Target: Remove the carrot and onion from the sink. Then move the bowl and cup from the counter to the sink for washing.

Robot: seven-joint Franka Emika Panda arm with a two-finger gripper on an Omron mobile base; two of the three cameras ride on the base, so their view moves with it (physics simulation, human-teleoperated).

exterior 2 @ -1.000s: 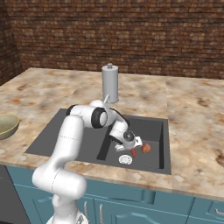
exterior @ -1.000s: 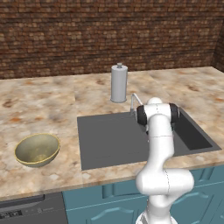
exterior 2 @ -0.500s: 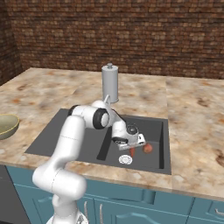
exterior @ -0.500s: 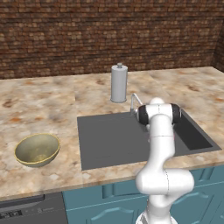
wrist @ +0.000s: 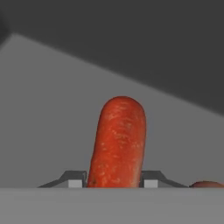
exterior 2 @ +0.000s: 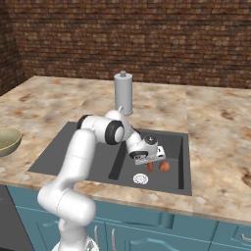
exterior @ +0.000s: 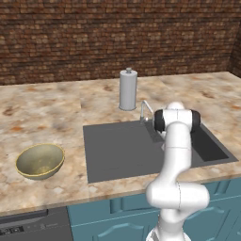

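Down in the deep basin of the dark grey sink (exterior 2: 73, 152), my gripper (exterior 2: 149, 163) is shut on the carrot (exterior 2: 150, 167), an orange-red stick. In the hand view the carrot (wrist: 117, 140) stands up between the two finger tips of the gripper (wrist: 114, 181), touched on both sides. The reddish-brown onion (exterior 2: 164, 166) lies just right of it on the basin floor, and a sliver of the onion (wrist: 208, 184) shows at the hand view's lower right. The olive-yellow bowl (exterior: 40, 161) sits on the counter (exterior: 47, 113) left of the sink (exterior: 117, 150). The cup is out of view.
A white round drain (exterior 2: 140, 179) lies in the basin in front of the carrot. A small silver faucet (exterior: 146, 109) rises at the sink's back edge, with a tall grey capped cylinder (exterior: 128, 89) behind it. A brick wall closes the counter's far side.
The jaws have gone from wide open to closed around the carrot. The arm has shifted to the right, and the onion and bowl lie where they were.
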